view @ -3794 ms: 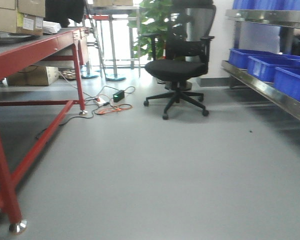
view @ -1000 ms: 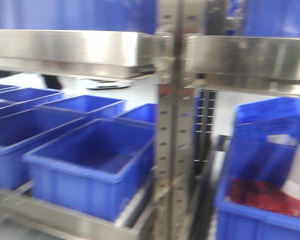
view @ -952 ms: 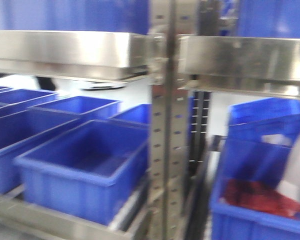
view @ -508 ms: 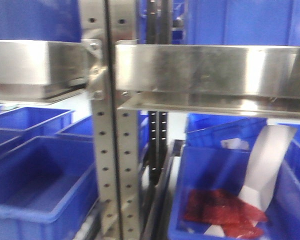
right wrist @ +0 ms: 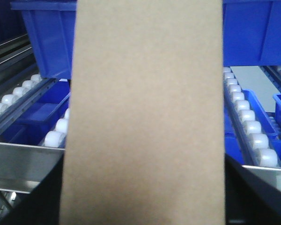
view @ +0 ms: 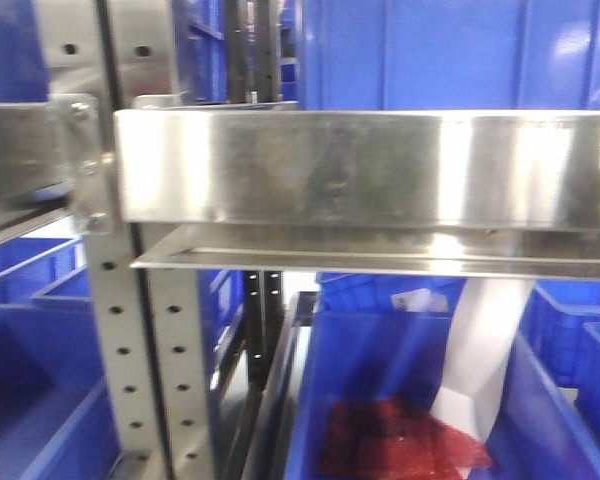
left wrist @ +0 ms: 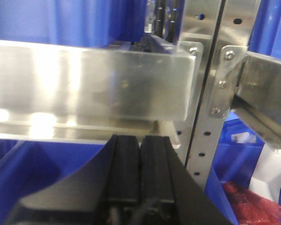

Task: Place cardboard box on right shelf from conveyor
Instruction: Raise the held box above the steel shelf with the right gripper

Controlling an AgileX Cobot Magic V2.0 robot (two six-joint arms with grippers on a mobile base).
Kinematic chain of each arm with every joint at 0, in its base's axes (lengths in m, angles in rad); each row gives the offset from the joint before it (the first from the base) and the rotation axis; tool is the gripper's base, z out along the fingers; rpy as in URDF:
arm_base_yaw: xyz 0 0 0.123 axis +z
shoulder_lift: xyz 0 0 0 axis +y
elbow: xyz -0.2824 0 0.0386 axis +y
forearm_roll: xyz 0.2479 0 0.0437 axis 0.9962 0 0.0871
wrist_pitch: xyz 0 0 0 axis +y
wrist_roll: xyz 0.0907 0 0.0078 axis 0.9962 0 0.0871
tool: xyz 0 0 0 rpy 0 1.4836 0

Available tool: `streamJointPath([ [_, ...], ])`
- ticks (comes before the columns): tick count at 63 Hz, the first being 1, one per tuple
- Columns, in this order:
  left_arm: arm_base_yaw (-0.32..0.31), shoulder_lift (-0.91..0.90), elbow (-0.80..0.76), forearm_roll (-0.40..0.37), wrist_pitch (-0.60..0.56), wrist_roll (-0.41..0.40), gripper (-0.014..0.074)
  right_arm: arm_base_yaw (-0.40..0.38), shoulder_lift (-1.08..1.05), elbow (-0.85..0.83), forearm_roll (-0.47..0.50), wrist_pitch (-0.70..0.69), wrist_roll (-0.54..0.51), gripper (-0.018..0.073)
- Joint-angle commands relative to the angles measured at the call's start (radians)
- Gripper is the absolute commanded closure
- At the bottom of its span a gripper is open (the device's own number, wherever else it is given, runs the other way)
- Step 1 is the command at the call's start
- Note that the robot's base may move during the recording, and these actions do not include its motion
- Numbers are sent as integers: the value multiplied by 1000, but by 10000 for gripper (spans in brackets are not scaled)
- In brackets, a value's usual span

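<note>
Right wrist-mounted, cardboard box (right wrist: 145, 112), long axis vertical in frame

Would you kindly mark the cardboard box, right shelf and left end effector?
cardboard box (right wrist: 143, 112), right wrist view, centre of front face.
right shelf (view: 370, 170), front view, middle of front lip.
left end effector (left wrist: 140, 140), left wrist view, between closed fingertips.

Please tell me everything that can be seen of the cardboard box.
The cardboard box is plain tan-brown, smooth, unmarked, only one face showing. It appears upright, narrow and tall, filling the middle of the right wrist view from top to bottom, so its ends are cut off. Behind it lie white rollers and blue bins. The right gripper, only dark shapes at its lower sides, seems to hold it.
</note>
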Motion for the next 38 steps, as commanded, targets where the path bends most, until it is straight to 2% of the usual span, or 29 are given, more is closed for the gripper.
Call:
streamJointPath([
  [1,-4,-13,-3,-5,-90,-5,715,-7,19,-29,-17,-96,-8,325],
  [38,-4,-13,-3,-5,-90,-5,715,-7,19,-29,-17,-96,-8,325],
])
